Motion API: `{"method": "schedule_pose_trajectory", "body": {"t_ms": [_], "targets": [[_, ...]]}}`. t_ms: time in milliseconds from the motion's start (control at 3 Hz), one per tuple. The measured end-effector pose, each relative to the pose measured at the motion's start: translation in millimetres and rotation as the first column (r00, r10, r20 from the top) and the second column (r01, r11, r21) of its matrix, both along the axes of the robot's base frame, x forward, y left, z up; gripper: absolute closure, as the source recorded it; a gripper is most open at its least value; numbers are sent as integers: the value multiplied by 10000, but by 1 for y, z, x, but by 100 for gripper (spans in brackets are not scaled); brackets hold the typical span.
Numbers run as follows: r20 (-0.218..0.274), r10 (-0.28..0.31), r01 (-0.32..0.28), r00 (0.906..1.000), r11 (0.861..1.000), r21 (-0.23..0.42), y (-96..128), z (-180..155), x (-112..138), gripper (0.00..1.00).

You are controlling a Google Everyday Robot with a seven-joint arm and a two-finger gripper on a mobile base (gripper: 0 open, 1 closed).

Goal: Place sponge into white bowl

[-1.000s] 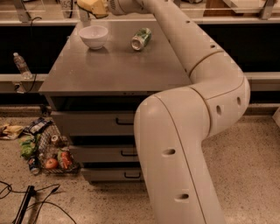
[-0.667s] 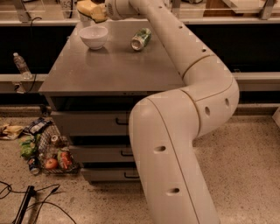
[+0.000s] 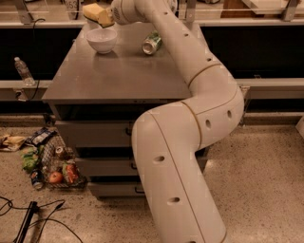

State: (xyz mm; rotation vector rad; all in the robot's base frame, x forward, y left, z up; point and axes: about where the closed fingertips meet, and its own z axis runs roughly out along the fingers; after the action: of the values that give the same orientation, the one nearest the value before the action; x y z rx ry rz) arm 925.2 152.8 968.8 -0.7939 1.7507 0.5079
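The pale yellow sponge (image 3: 95, 13) is held in the air at the far left of the table, just above the white bowl (image 3: 101, 40). My gripper (image 3: 107, 18) is at the end of the long white arm and is shut on the sponge's right end. The bowl stands upright on the grey tabletop (image 3: 118, 71) near its back left corner. The sponge hangs over the bowl's back rim and does not touch it.
A crushed green-and-white can (image 3: 152, 42) lies on the table to the right of the bowl. The cabinet has drawers (image 3: 95, 133) below. A wire basket of cans and fruit (image 3: 52, 166) and cables (image 3: 28, 218) lie on the floor at left. A water bottle (image 3: 23, 70) stands on the left ledge.
The arm has swung left, carrying the sponge from behind the bowl to nearly over it.
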Motion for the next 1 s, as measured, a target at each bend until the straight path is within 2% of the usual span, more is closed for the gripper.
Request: {"method": "schedule_pose_trajectory", "body": {"t_ms": [667,1000], "targets": [[-37,573,-573,9984,9982,-145,26,-10,-3,54],[-12,402,-403,9992,9988,-271,22,-10,0,22]]}}
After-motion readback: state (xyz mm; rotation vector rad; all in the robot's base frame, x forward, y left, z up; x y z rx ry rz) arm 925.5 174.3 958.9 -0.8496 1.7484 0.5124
